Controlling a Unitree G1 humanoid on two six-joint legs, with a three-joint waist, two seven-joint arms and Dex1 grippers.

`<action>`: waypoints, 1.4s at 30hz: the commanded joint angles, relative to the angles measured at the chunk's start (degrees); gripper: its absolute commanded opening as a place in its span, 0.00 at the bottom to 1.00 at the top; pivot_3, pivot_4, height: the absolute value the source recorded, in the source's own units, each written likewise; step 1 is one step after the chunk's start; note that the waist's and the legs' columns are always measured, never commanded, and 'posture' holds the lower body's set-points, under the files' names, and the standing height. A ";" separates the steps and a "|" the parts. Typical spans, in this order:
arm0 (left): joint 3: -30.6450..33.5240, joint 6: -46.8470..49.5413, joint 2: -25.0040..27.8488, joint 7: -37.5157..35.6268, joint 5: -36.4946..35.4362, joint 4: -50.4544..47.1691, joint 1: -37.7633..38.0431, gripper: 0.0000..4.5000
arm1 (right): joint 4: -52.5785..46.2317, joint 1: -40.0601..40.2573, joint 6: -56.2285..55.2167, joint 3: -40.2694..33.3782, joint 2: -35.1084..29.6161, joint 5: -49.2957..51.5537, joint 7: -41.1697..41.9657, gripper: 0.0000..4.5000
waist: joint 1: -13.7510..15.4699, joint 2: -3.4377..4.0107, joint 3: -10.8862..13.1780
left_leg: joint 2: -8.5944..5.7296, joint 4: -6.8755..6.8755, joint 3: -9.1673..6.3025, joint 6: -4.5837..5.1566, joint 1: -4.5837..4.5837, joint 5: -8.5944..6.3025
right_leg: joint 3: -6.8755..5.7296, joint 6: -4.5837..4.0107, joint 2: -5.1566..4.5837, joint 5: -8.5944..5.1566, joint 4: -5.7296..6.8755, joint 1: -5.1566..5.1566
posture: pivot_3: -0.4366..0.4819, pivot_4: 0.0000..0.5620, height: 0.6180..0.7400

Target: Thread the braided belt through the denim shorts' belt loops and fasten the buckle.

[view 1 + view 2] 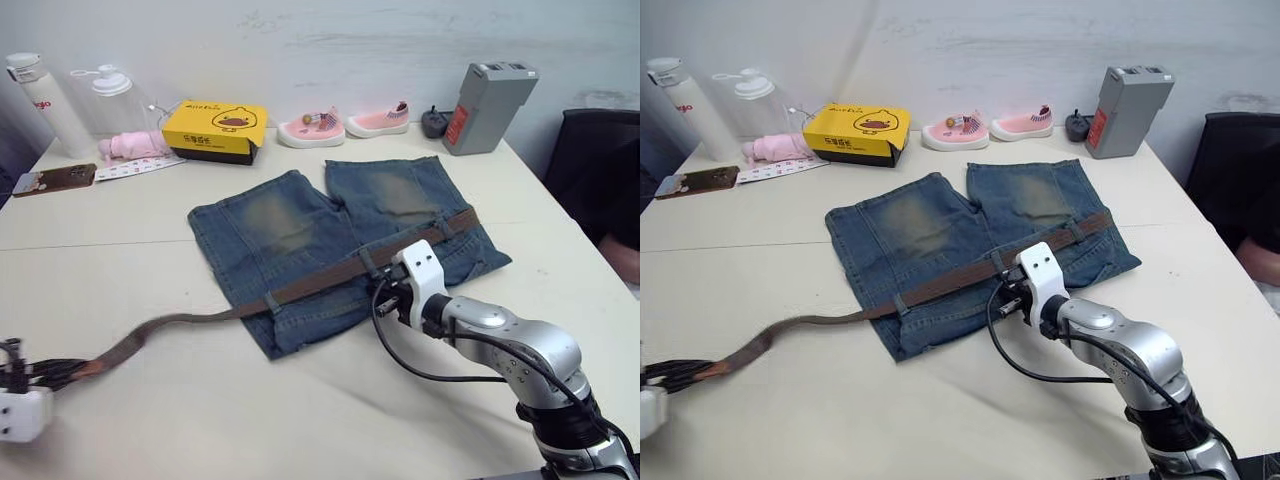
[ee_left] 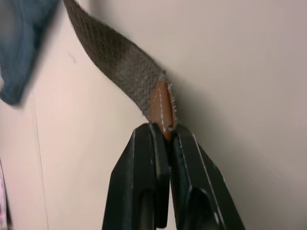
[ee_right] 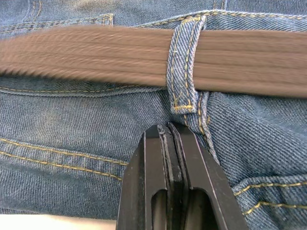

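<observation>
Closest to the head camera, the left gripper (image 2: 163,136) sits at the near left edge of the pale table (image 1: 120,420), its 2 black fingers clenched on the tan leather tip of the long dark-brown braided belt (image 1: 300,290). From that tip the strap runs slack across the table to the faded blue denim shorts (image 1: 290,240), which lie flat at the table's centre with the waistband toward the robot. The belt passes along the waistband under at least 2 narrow denim belt loops (image 3: 184,62) and ends near the shorts' right edge; the buckle cannot be made out at that end.

Handling — judgement only: the woven strap looks soft and limp, light, and rough enough not to slip in a pinch. It should follow a pull but will not push through a loop, so the stiffer leather tip is the sensible place to hold it. The denim is heavier but can bunch and drag with the strap unless it is held down.

The right gripper (image 3: 168,132) points at the waistband just below 1 belt loop — fingers pressed together, holding nothing; whether the tips touch the denim cannot be told. Threading appears well advanced; fastening is not yet done.
</observation>
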 commanded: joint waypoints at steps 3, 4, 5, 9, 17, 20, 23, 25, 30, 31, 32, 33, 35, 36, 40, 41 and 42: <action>-1.44 -3.46 1.64 1.29 -4.01 0.24 -0.06 0.21 | 2.52 1.16 2.98 0.76 0.68 -3.05 1.13 0.00 | -0.02 -0.01 0.00 | -0.08 0.00 -0.07 0.00 0.01 0.00 | 0.02 0.10 0.02 0.05 0.05 0.02 | 0.48 0.27 0.05; -2.09 -1.53 1.19 1.23 -6.36 -3.06 0.15 0.27 | 2.61 1.11 3.26 0.63 0.90 -3.27 1.30 0.00 | -0.06 -0.01 -0.01 | -0.08 0.00 -0.08 0.00 0.02 0.00 | 0.02 0.12 0.03 0.06 0.07 0.02 | 0.48 0.27 0.05; -2.54 -0.16 0.92 1.26 -7.81 -5.29 0.27 0.34 | 2.65 1.10 3.48 0.49 1.08 -3.46 1.46 0.00 | -0.08 -0.01 -0.01 | -0.08 -0.01 -0.09 0.00 0.02 0.00 | 0.02 0.14 0.04 0.07 0.09 0.01 | 0.48 0.27 0.05; -2.91 7.44 -0.32 1.02 -13.22 -15.93 0.19 0.64 | 2.81 0.94 4.65 -0.41 2.17 -3.89 1.86 0.00 | -0.09 -0.02 -0.01 | -0.07 0.00 -0.19 -0.01 0.02 0.00 | 0.00 0.16 0.06 0.07 0.11 0.03 | 0.48 0.27 0.05; -9.19 30.31 -2.77 -0.58 -20.65 -51.23 1.79 1.00 | 1.68 0.25 8.67 -2.78 3.59 -2.28 4.98 0.62 | -0.11 0.00 -0.01 | -0.09 0.00 -0.15 -0.01 0.04 0.00 | 0.06 0.17 0.07 0.08 0.03 0.12 | 0.48 0.27 0.05; -16.52 45.05 -5.06 0.15 -25.95 -62.74 -1.76 1.00 | 1.00 -0.33 11.17 -5.72 3.94 -0.90 5.29 0.95 | -0.06 0.05 0.02 | -0.11 0.00 -0.17 0.00 0.09 0.01 | 0.06 0.18 0.08 0.08 0.02 0.16 | 0.48 0.27 0.05; -25.07 58.57 -10.41 1.27 -27.46 -68.38 -11.12 1.00 | -0.98 -1.22 14.00 -9.58 2.88 1.74 6.70 0.99 | 0.28 0.29 0.18 | -0.17 0.00 -0.19 0.03 0.13 0.05 | 0.08 0.25 0.08 0.12 -0.12 0.28 | 0.48 0.27 0.05; -29.19 63.46 -14.75 1.13 -25.02 -67.88 -16.95 1.00 | -2.65 -1.98 15.55 -12.11 1.74 3.89 8.23 0.99 | 0.40 0.40 0.25 | -0.25 0.01 -0.23 0.03 0.12 0.06 | 0.08 0.27 0.07 0.14 -0.11 0.27 | 0.48 0.27 0.05; -38.66 64.69 -24.24 -1.45 -14.92 -61.07 -26.37 1.00 | -5.49 -4.44 19.95 -17.52 0.78 10.21 10.40 0.99 | 0.98 0.61 0.37 | -0.28 -0.03 -0.18 0.03 -0.01 0.12 | 0.12 0.44 0.02 0.28 -0.46 0.30 | 0.48 0.27 0.05; -40.04 64.32 -25.69 -1.99 -13.29 -58.74 -27.45 1.00 | -5.53 -5.16 20.87 -18.42 1.34 11.20 10.10 0.99 | 0.98 0.63 0.38 | -0.27 -0.06 -0.15 0.03 0.00 0.12 | 0.13 0.45 0.00 0.29 -0.52 0.30 | 0.48 0.27 0.05; -41.10 64.02 -27.19 -2.18 -12.04 -56.69 -28.48 1.00 | -5.57 -5.85 21.80 -19.36 1.75 12.10 9.77 0.99 | 0.80 0.63 0.39 | -0.26 -0.05 -0.12 0.02 -0.01 0.12 | 0.13 0.45 -0.03 0.29 -0.52 0.27 | 0.48 0.27 0.05; -41.76 63.77 -28.28 -2.64 -11.24 -55.23 -29.13 1.00 | -5.61 -6.42 22.48 -20.09 1.86 12.69 9.45 0.99 | 0.62 0.64 0.40 | -0.19 -0.10 -0.09 0.01 -0.05 0.13 | 0.12 0.47 -0.06 0.30 -0.61 0.24 | 0.48 0.27 0.05; -42.49 62.26 -29.77 -3.07 -8.68 -52.41 -30.19 1.00 | -5.53 -7.59 23.59 -21.69 1.05 13.53 9.49 0.99 | 0.54 0.62 0.39 | -0.11 -0.14 -0.17 -0.04 -0.13 0.16 | 0.12 0.48 -0.05 0.31 -0.77 0.23 | 0.48 0.27 0.05; -42.66 61.40 -30.14 -3.27 -7.49 -51.07 -30.40 0.88 | -5.09 -8.21 23.78 -22.88 -0.16 13.79 10.06 1.00 | 0.53 0.67 0.41 | -0.14 -0.14 -0.19 -0.10 -0.08 0.19 | 0.10 0.47 -0.04 0.31 -0.78 0.28 | 0.48 0.27 0.05; -41.49 60.34 -31.25 -2.74 -5.60 -48.02 -31.25 0.54 | -5.90 -4.51 9.22 -19.57 -16.85 4.01 22.22 1.00 | 1.80 0.80 0.55 | -0.28 -0.12 -0.09 0.08 -0.14 0.27 | 0.13 0.53 -0.09 0.37 -1.11 0.37 | 0.48 0.27 0.05; -41.08 59.79 -31.21 -2.74 -5.26 -47.20 -31.56 0.46 | -5.68 -1.98 1.08 -16.55 -22.33 -2.18 26.16 1.00 | 2.12 0.83 0.58 | -0.28 -0.14 -0.12 0.11 -0.16 0.29 | 0.08 0.70 -0.09 0.47 -1.27 0.44 | 0.48 0.27 0.05; -40.81 59.34 -31.20 -2.79 -5.01 -46.61 -31.75 0.37 | -5.18 -0.15 -4.92 -14.51 -25.75 -6.41 28.72 1.00 | 2.23 0.85 0.60 | -0.30 -0.18 -0.16 0.14 -0.12 0.31 | 0.05 1.03 -0.05 0.63 -1.45 0.56 | 0.48 0.27 0.05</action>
